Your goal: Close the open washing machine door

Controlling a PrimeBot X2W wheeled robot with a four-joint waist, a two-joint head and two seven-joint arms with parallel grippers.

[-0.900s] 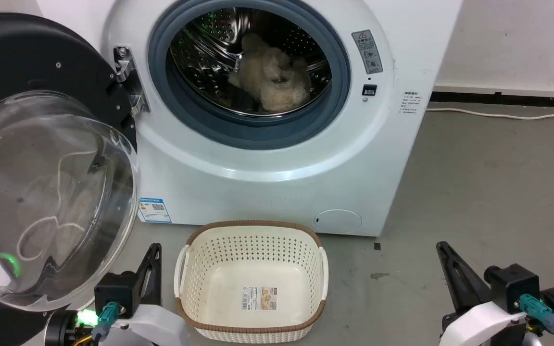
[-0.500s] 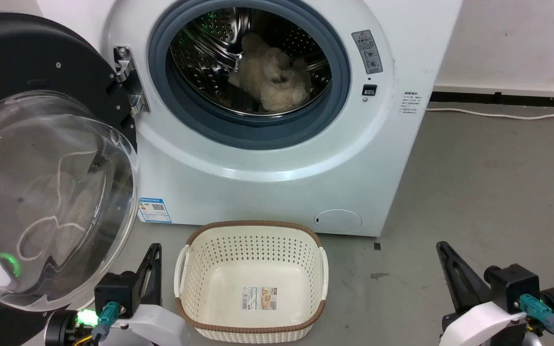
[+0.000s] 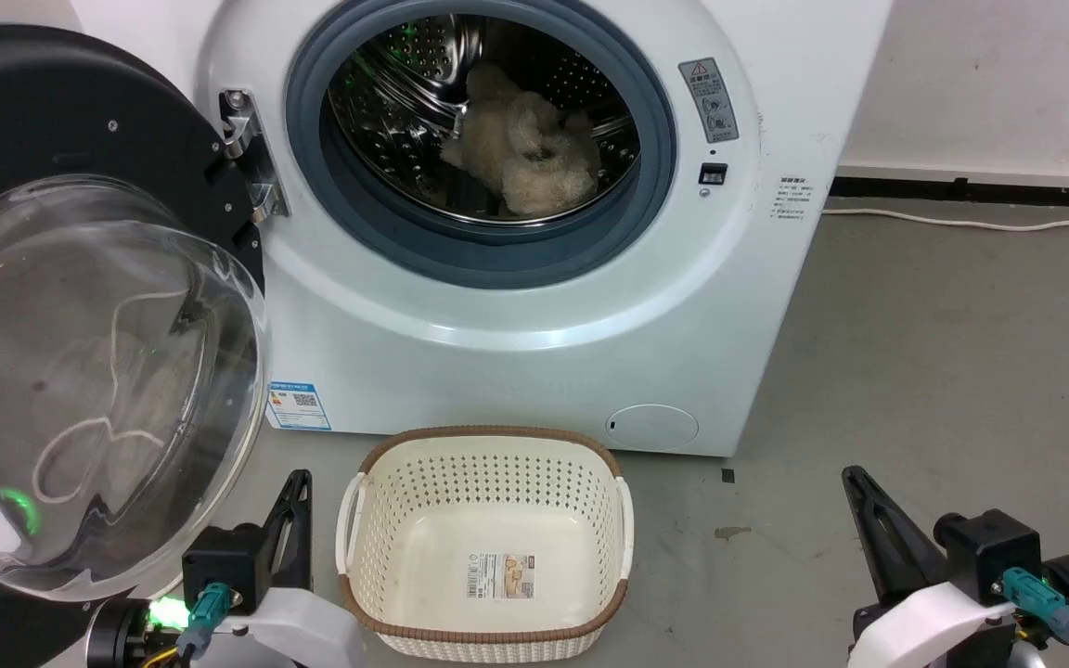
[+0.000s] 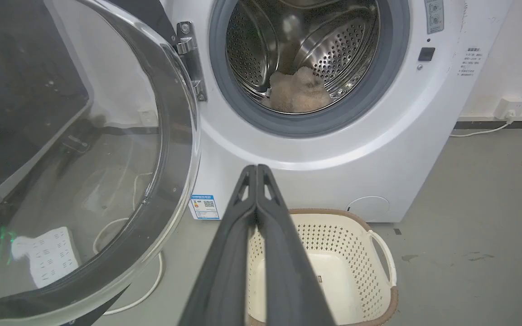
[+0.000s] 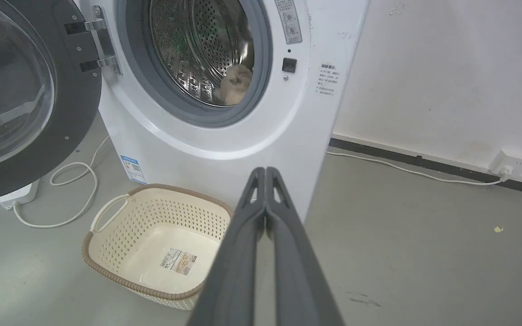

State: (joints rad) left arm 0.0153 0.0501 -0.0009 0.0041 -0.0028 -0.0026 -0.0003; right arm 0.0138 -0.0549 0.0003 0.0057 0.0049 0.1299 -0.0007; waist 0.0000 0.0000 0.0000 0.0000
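Grey floor, basket near open door

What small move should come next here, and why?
Probably raise the left gripper toward the black rim of the washing machine door: the door stands wide open on its hinge, and that gripper sits shut, low beside it, nearer than the right gripper.

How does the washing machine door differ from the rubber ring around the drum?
The washing machine door has a glossy black rim; the rubber ring is grey-blue. The door holds clear glass; the ring frames an opening. The door hangs open; the ring sits on the machine. Both are round.
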